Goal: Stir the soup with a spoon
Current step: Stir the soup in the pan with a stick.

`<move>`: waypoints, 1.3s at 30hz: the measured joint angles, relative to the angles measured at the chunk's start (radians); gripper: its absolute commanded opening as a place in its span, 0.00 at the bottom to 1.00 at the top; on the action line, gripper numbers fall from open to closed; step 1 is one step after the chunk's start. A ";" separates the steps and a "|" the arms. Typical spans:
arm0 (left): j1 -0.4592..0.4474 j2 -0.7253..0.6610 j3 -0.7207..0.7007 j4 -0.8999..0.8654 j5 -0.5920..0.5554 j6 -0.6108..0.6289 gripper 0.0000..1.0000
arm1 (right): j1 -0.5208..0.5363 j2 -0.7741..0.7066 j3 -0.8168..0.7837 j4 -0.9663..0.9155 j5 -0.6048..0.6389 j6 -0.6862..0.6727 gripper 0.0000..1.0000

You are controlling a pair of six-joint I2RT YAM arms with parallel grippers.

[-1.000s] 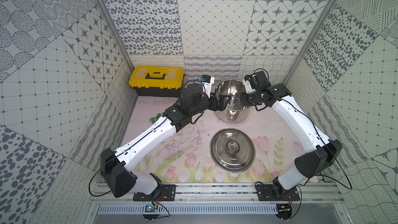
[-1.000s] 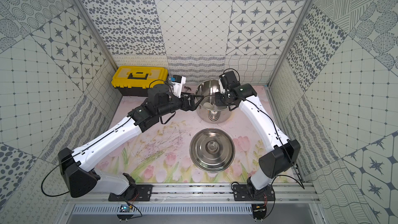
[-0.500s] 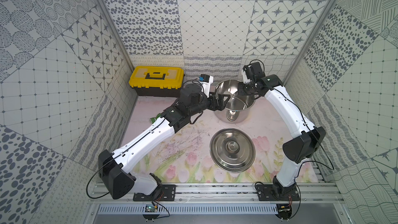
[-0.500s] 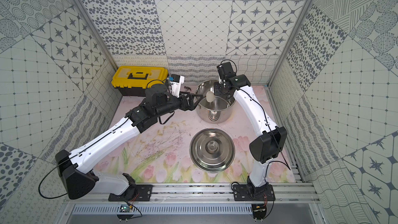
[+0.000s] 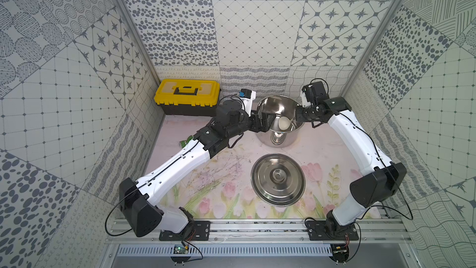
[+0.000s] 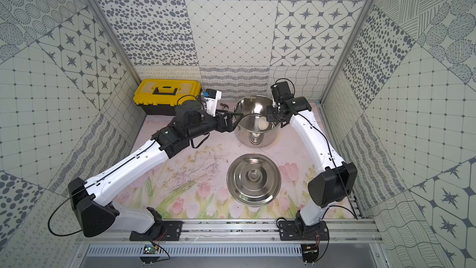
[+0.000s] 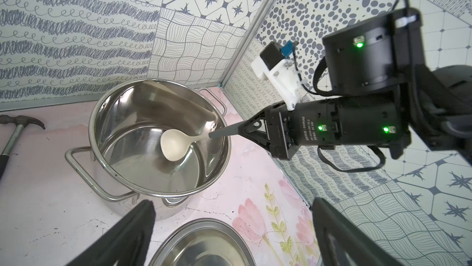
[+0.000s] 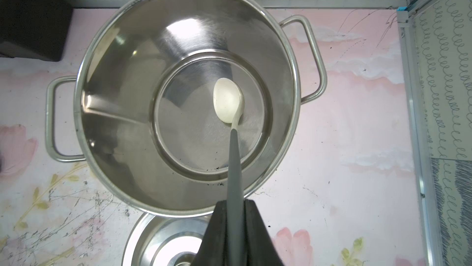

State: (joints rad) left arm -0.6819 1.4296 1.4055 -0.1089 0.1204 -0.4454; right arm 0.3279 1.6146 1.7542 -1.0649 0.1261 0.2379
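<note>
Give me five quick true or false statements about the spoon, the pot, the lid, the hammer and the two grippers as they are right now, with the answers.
1. The right gripper is shut on the spoon, on its grey handle. True.
2. The spoon's cream bowl is down inside the stockpot. True.
3. The lid sits on the stockpot. False: it lies on the table in front of the pot, nearer the arm bases.
4. The left gripper is clamped on a pot handle. False: it is open beside the pot and grips nothing.
5. The hammer is inside the stockpot. False: it lies on the table outside the pot.
</note>
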 measured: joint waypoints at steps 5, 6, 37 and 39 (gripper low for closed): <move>0.000 0.019 0.013 0.000 0.001 0.000 1.00 | 0.027 -0.076 -0.075 0.007 -0.034 0.033 0.00; 0.000 0.022 0.016 0.000 0.001 0.000 0.99 | 0.037 -0.083 -0.087 0.013 -0.038 0.044 0.00; -0.003 0.005 0.013 0.000 0.000 -0.009 1.00 | -0.049 0.188 0.153 0.092 -0.016 0.110 0.00; -0.004 0.006 0.013 0.000 0.000 -0.009 0.99 | -0.067 0.174 0.132 0.093 -0.016 0.106 0.00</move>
State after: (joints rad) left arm -0.6857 1.4361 1.4181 -0.1089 0.1200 -0.4545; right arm 0.2611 1.7889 1.8858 -0.9718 0.1101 0.3443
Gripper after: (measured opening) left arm 0.996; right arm 0.167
